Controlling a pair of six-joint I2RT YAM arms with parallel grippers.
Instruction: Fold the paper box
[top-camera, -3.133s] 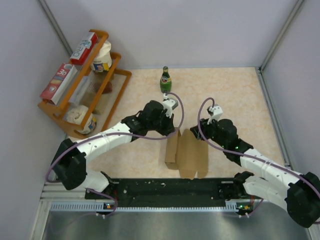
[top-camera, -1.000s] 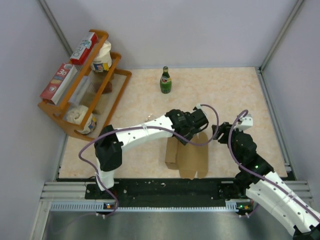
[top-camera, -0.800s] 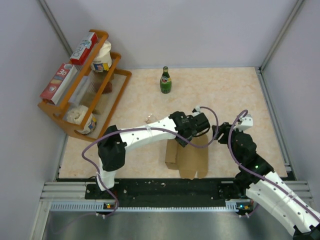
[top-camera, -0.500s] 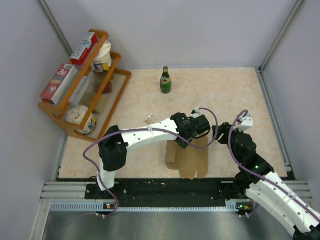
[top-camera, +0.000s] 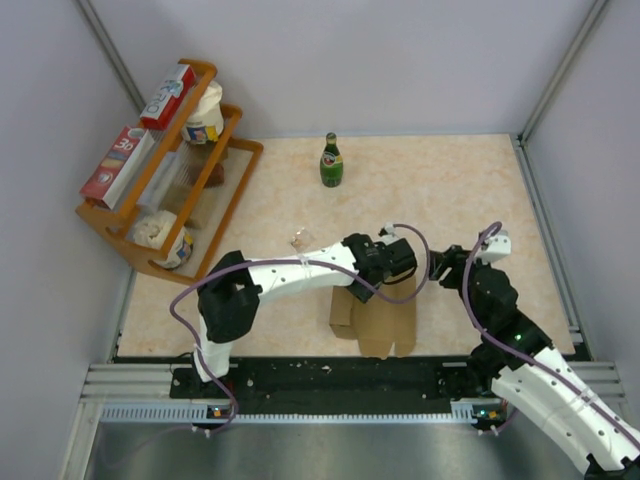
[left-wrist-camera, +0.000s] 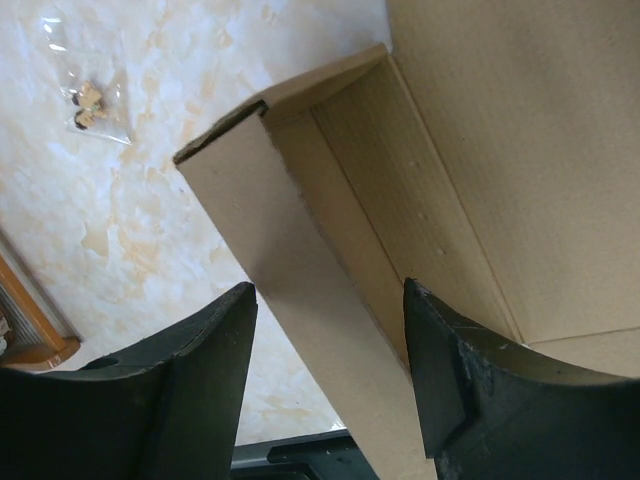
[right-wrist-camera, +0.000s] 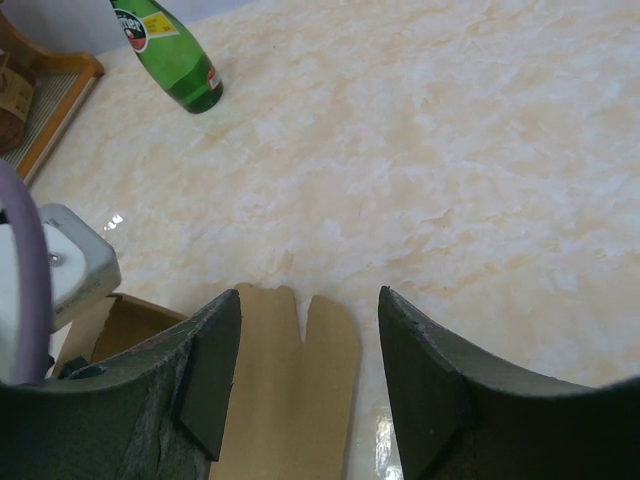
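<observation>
The left claw is released and holds nothing. Its two fingers stand on either side of the raised left wall of the paper box, with a gap on each side. The right claw is released too, and it hovers to the right of the box.

The box lies mostly flat near the front edge of the table, between the two arms. I think the step is to stand this wall up. It is better to pinch it low, close to the crease, and turn slowly, so that the thin board does not buckle.

Behind the box the table is mostly bare. A small bag lies near, while the green bottle and the wooden rack are well apart.
</observation>
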